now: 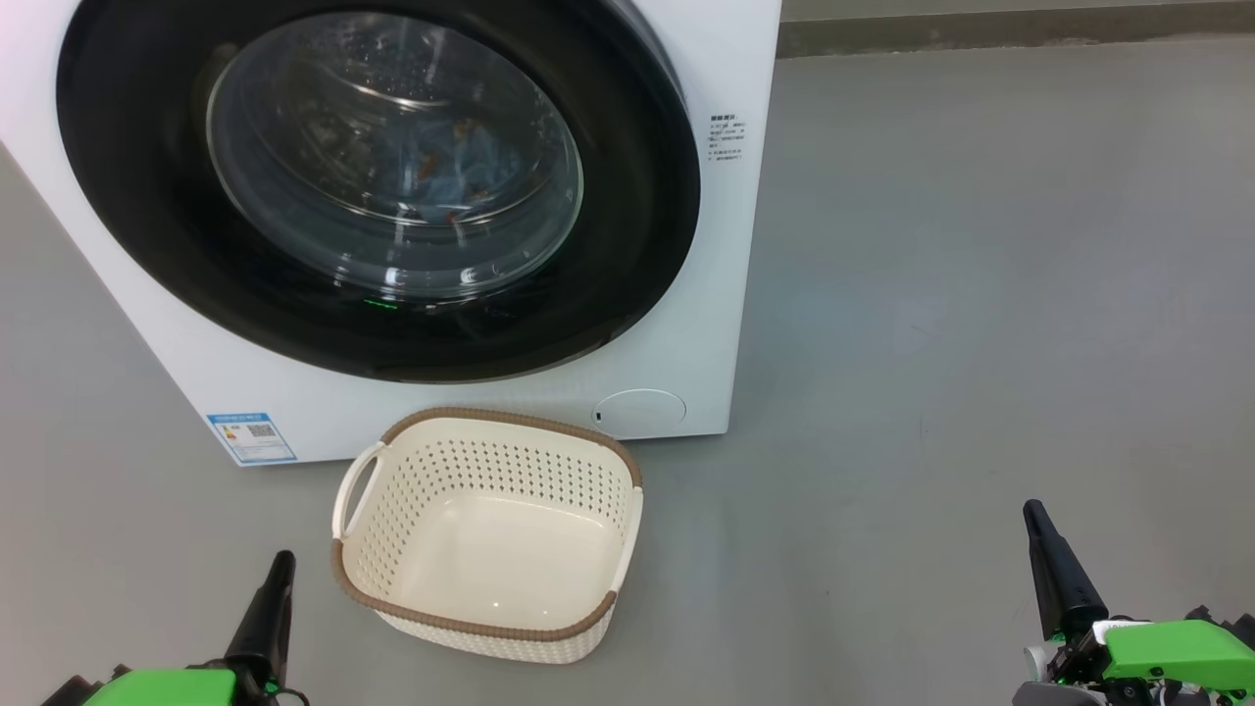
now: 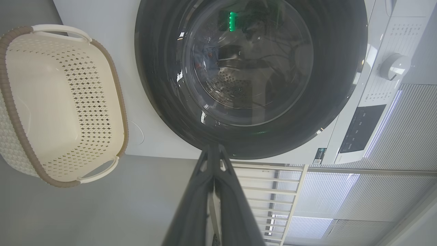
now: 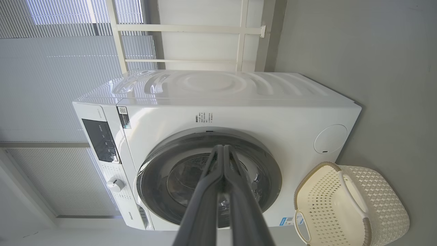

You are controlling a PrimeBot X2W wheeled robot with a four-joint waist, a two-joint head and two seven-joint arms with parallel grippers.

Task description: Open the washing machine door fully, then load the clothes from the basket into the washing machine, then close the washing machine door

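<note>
The white washing machine (image 1: 686, 324) stands ahead with its round black-rimmed door (image 1: 147, 206) closed flat against the front. Through the glass bowl I see the clothes (image 1: 461, 172), light blue fabric with orange-brown spots, lying in the drum. The cream perforated basket (image 1: 490, 431) with a brown rim sits on the floor in front of the machine, with nothing in it. My left gripper (image 1: 279, 561) is shut at the lower left, just left of the basket. My right gripper (image 1: 1032, 510) is shut at the lower right, well away from both. Each wrist view shows the door (image 2: 164, 85) (image 3: 266, 171) closed and the basket (image 2: 20, 130) (image 3: 379, 191) empty.
Bare grey floor (image 1: 980, 294) spreads to the right of the machine. A blue label (image 1: 251, 437) and a round service flap (image 1: 639, 412) mark the machine's lower front. In the wrist views, window blinds (image 3: 51, 85) and a white railing (image 2: 273, 191) stand behind the machine.
</note>
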